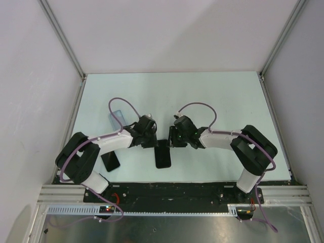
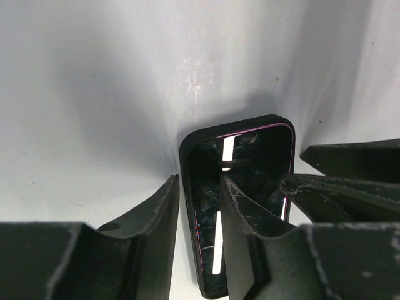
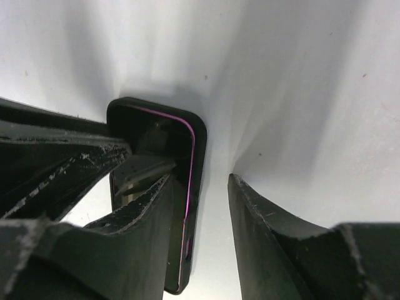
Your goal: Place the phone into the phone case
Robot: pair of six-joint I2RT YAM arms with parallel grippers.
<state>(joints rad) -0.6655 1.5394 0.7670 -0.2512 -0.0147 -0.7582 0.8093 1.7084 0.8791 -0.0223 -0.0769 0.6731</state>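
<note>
The phone [image 1: 163, 158] lies flat, glossy face up, on the table [image 1: 223, 101] at lower centre of the top view, between the two arms; the black case is around the phone; another case [image 1: 117, 119], pale blue and see-through, lies by itself at centre left, well apart from the phone; a second black slab [image 1: 110, 162] lies at lower left, beside the left arm; both grippers meet over the phone's upper end; in the left wrist view the left gripper [image 2: 200, 187] stands parted, one finger [image 2: 156, 231] down just beside the phone's long edge at the left of the frame, the other over the glass, so the jaws straddle that edge with nothing clamped; whether either tip touches the phone is hard to tell from this angle; in the right wrist view the right gripper [image 3: 200, 181] is likewise parted and holds nothing, one finger over the phone's face at the left of the frame, the other [image 3: 269, 237] over bare table at the right, apart from the phone's edge; the phone's face is dark, with a thin purple line along its rim; each wrist view shows the other gripper's fingers at its side, over the phone
</note>
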